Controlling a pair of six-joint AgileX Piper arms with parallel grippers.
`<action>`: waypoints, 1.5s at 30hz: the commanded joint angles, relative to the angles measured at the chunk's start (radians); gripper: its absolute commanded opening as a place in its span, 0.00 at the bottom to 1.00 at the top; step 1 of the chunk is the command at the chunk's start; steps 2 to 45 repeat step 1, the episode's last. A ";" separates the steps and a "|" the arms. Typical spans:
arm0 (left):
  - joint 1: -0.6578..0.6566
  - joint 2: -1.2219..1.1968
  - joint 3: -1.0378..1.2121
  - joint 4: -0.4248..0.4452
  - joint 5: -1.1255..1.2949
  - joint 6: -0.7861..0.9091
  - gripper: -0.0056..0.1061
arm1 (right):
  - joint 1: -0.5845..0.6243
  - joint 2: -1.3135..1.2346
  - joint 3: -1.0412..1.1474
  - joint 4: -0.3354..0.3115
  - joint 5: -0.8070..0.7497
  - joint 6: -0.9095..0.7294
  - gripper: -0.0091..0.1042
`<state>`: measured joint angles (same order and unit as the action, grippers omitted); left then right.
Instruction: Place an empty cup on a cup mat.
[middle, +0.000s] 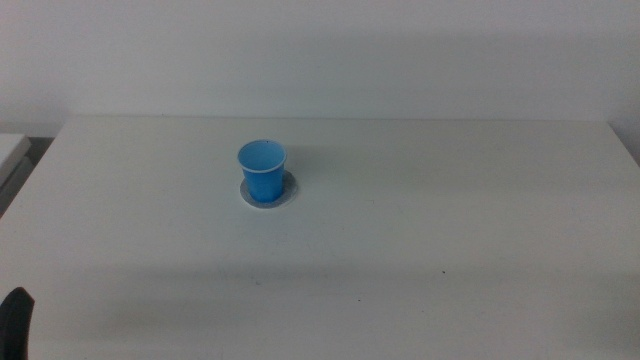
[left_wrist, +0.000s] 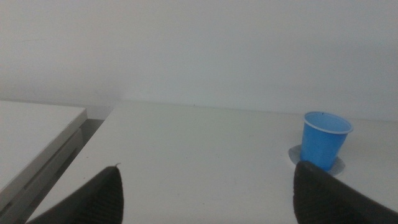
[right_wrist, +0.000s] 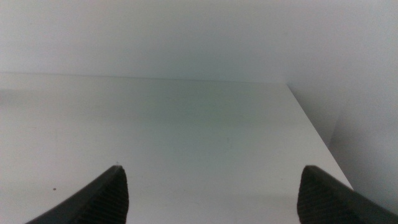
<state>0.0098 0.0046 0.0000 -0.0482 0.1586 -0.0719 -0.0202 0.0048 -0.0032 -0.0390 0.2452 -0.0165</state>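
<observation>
So there's exactly one cup (middle: 262, 170) and one cup mat (middle: 268, 191) in play here, nothing else sitting on the white bench (middle: 420, 230) besides a couple of tiny dark specks. The cup is bright blue, upright, open side up, and it's standing right on the mat, with the grey disc peeking out around its base. From the left wrist view the cup (left_wrist: 324, 141) and mat (left_wrist: 296, 154) sit ahead of the left gripper (left_wrist: 211, 193) and off toward one of its two jaws, well apart from it, nothing touching. That gripper has its jaws spread wide with only bare bench between them, holding nothing, and it's well above the bench near its front corner; in the middle view only a dark sliver of it (middle: 17, 322) shows at the bottom left edge. Two grippers in total: the right gripper (right_wrist: 211, 193) is also spread wide and empty, hanging well above bare bench with the far bench edge and a side edge ahead of it, and neither cup nor mat shows up in its view.
</observation>
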 joint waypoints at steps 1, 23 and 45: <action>0.004 -0.005 0.000 0.001 -0.014 0.002 0.89 | 0.002 -0.005 0.003 -0.007 -0.007 -0.004 0.90; 0.004 -0.005 0.000 0.001 -0.014 0.002 0.89 | 0.002 -0.005 0.003 -0.007 -0.007 -0.004 0.90; 0.004 -0.005 0.000 0.001 -0.014 0.002 0.89 | 0.002 -0.005 0.003 -0.007 -0.007 -0.004 0.90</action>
